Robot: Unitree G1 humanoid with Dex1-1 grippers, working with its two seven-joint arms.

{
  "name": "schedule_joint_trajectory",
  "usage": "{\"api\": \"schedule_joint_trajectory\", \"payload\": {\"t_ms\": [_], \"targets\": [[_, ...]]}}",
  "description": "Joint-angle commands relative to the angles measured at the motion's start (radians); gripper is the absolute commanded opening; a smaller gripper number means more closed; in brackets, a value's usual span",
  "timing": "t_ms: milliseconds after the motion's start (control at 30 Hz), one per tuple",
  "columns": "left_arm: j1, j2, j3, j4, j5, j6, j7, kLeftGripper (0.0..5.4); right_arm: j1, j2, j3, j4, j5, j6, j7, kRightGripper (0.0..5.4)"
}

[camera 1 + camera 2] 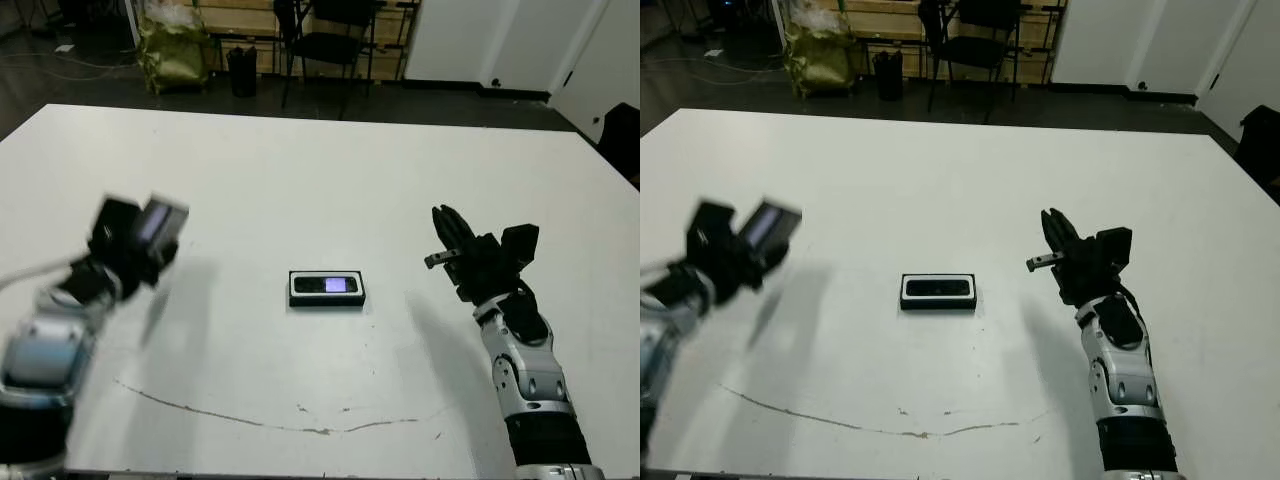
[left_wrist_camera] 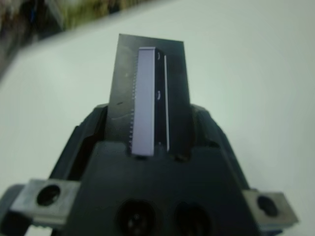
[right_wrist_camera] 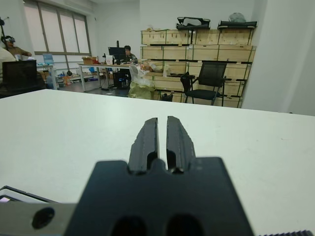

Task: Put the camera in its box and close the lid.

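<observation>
The box [image 1: 327, 301], a small black tray with white lining, lies at the table's middle. The camera [image 1: 327, 285], a slim black bar with a pale screen, lies flat inside it. Left of the box and raised off the table, my left gripper [image 1: 128, 243] is shut on the lid [image 1: 160, 224], a flat black cover with a silvery-grey stripe. In the left wrist view the lid [image 2: 150, 93] stands up between the fingers, sharp. My right gripper [image 1: 448, 228] hovers to the right of the box, shut with nothing in it; its fingers [image 3: 146, 137] meet in the right wrist view.
A thin dark scuff line [image 1: 250, 420] runs across the table [image 1: 300, 170] near its front edge. Beyond the far edge stand a black chair [image 1: 335, 35], a yellow-green bag [image 1: 175, 50] and a small bin [image 1: 242, 70]. A person [image 3: 127, 50] sits far off at a desk.
</observation>
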Motion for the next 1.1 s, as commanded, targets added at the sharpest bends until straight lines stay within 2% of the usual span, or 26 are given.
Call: {"api": "schedule_joint_trajectory", "payload": {"t_ms": [33,300,433,467,833,1033,1100], "targets": [[-0.075,0.067,-0.022,0.110,-0.015,-0.150,-0.134,2.71,0.004,-0.005,-0.006,-0.002,0.001,0.034,-0.014,0.00],[-0.280,0.137,-0.121,0.291,-0.020,-0.349,-0.409,2.71,0.009,-0.014,-0.004,-0.008,-0.019,0.039,-0.027,0.00],[-0.378,0.146,-0.178,0.382,-0.012,-0.421,-0.538,2.71,0.013,-0.008,-0.007,-0.036,-0.015,0.089,-0.049,0.00],[-0.398,0.140,-0.190,0.403,-0.011,-0.428,-0.560,2.71,0.013,-0.007,-0.008,-0.029,-0.012,0.081,-0.044,0.00],[-0.508,0.014,-0.318,0.525,-0.029,-0.402,-0.745,2.71,0.004,-0.006,-0.010,0.017,-0.016,0.036,-0.039,0.00],[-0.491,-0.070,-0.344,0.537,-0.042,-0.378,-0.750,2.71,0.007,-0.003,-0.006,0.002,-0.023,0.056,-0.057,0.00],[-0.491,-0.097,-0.356,0.564,-0.037,-0.381,-0.758,2.71,0.009,-0.005,-0.003,-0.014,-0.026,0.082,-0.067,0.00]]}}
